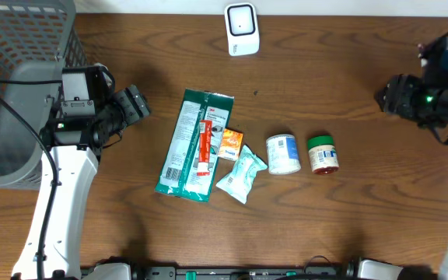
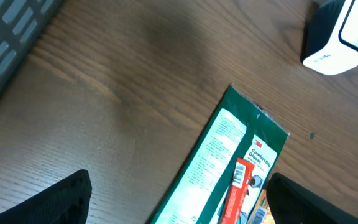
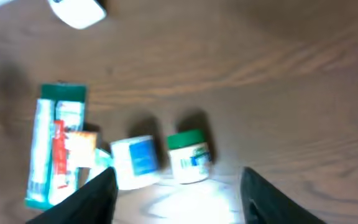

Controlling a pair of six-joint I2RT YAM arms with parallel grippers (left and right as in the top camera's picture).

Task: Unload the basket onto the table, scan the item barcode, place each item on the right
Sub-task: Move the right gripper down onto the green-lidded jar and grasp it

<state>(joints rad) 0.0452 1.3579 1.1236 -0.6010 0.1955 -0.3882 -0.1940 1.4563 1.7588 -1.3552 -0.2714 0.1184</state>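
My left pincer (image 1: 137, 103) spread, empty; packet (image 1: 193, 144) just ahead, scanner (image 1: 242, 29) beyond it. My right pincer (image 1: 387, 95) spread, empty; jar (image 1: 323, 153), tub (image 1: 282, 153) ahead, below. Pouch (image 1: 241, 173) between packet, tub. Basket (image 1: 14, 93) behind left pincer.

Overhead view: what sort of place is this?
Probably a mock checkout station on a wooden table: a white scanner-like device, a green glove pack and green-lidded jar laid out, and a grey mesh basket.

3M logo on green package (image 2: 211, 163), remaining print too small
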